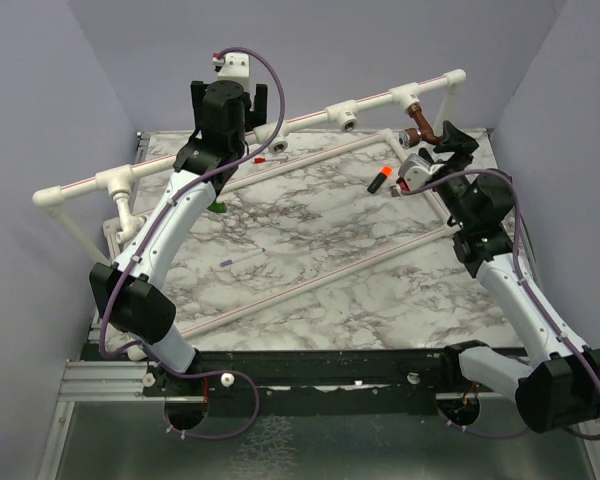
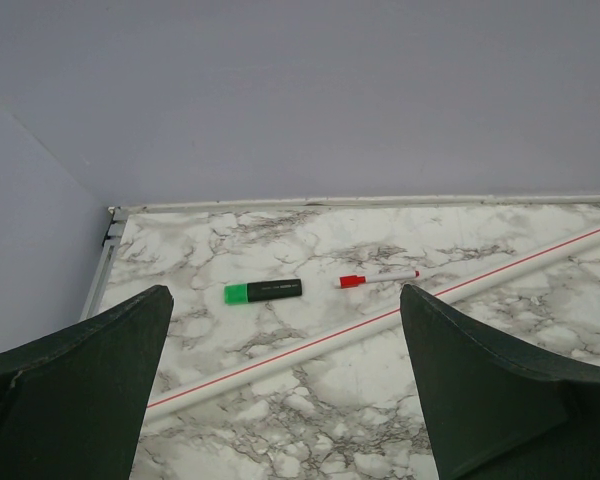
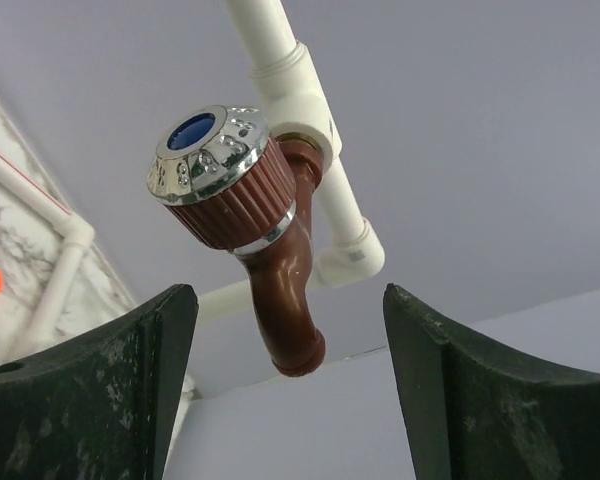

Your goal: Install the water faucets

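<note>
brown faucet (image 3: 265, 215): sitting in the tee (image 3: 298, 92) of the raised white pipe, back right corner
long axis: runs from the tee downward, spout tip pointing sideways to the right along the pipe, chrome knob facing my right wrist cam
right end effector (image 3: 285, 300): fingers apart, one on each side of the spout, not touching it as far as I can see
right arm: stretched to that corner, wrist tilted up
left end effector (image 2: 285, 295): fingers wide apart, nothing between them, raised over the back left

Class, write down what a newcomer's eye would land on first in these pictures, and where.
The brown faucet with its blue-capped knob stands out, fitted to the white pipe at the far right, ahead of the open right gripper. A green highlighter and a red-capped pen lie on the marble table.
</note>
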Robot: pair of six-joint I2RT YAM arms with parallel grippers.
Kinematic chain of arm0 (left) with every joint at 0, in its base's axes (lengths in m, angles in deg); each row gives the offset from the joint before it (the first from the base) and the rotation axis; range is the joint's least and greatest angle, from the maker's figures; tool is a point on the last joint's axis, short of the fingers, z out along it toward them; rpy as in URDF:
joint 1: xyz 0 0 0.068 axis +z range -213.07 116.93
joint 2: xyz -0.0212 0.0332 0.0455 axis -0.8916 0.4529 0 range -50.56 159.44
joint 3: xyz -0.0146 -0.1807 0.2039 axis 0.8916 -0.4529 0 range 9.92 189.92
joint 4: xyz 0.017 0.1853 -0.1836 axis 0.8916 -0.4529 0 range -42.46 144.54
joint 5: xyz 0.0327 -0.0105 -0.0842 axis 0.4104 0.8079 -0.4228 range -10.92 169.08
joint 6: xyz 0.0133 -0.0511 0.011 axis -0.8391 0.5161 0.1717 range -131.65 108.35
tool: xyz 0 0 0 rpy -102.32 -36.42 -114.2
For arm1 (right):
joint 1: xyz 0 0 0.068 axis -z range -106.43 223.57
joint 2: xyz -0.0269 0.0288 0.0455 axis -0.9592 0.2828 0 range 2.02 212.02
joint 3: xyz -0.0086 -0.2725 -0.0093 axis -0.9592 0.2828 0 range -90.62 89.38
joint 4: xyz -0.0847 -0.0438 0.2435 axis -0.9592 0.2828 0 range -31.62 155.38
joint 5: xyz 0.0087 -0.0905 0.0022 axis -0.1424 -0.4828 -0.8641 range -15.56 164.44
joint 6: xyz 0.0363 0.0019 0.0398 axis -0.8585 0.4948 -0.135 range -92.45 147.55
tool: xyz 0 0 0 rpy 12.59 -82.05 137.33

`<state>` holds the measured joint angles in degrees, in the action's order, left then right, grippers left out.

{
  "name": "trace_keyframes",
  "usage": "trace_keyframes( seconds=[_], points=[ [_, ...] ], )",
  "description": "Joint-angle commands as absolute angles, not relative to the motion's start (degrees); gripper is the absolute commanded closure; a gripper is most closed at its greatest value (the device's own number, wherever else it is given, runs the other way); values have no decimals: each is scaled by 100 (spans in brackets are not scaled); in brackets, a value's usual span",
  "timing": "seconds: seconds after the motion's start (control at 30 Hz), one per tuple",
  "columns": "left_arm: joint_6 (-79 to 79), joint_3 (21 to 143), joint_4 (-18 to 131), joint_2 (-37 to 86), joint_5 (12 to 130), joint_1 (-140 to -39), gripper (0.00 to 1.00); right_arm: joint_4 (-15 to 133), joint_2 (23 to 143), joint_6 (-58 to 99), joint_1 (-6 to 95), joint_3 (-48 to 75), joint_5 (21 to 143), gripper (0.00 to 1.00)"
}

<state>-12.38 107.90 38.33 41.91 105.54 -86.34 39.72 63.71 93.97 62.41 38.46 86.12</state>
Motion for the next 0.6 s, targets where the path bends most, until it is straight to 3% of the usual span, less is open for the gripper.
trace_keyframes(
  seconds=[0.0,0.33,0.57],
  points=[
    [-1244,10666,3362,4314,10334,-8838,3,3260,6532,10449,6162,3960,8854,22],
    [-1270,10664,3370,4315,10342,-8838,3,2850,6924,11130,6019,3946,8866,29],
    [-1269,10662,3372,4305,10342,-8838,3,2782,7033,10895,5923,3883,8771,44]
  ],
)
